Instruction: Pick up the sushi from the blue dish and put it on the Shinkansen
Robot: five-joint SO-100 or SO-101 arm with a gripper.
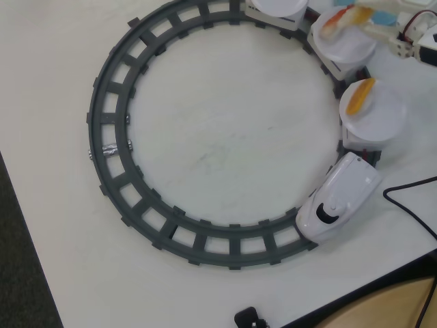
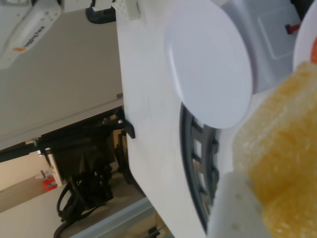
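My gripper [image 1: 367, 22] reaches in from the top right of the overhead view and is shut on the sushi [image 1: 360, 13], holding it over the middle car's white plate [image 1: 348, 48]. In the wrist view the sushi's yellowish topping [image 2: 282, 148] fills the lower right, against a white finger [image 2: 230, 210]. A red-orange shrimp piece [image 1: 333, 26] lies on that same plate. The Shinkansen [image 1: 339, 199] stands on the track at lower right. Its first car's plate [image 1: 375, 119] holds an orange-topped piece [image 1: 359, 96]. The rear plate [image 1: 276, 5] [image 2: 208, 59] is bare. The blue dish is partly in view.
The dark grey circular track [image 1: 113, 102] rings the table's middle. A black cable [image 1: 410, 205] runs along the right side near the train. The table edge and dark floor [image 1: 20, 273] lie at lower left. A small black object [image 1: 249, 318] sits at the front edge.
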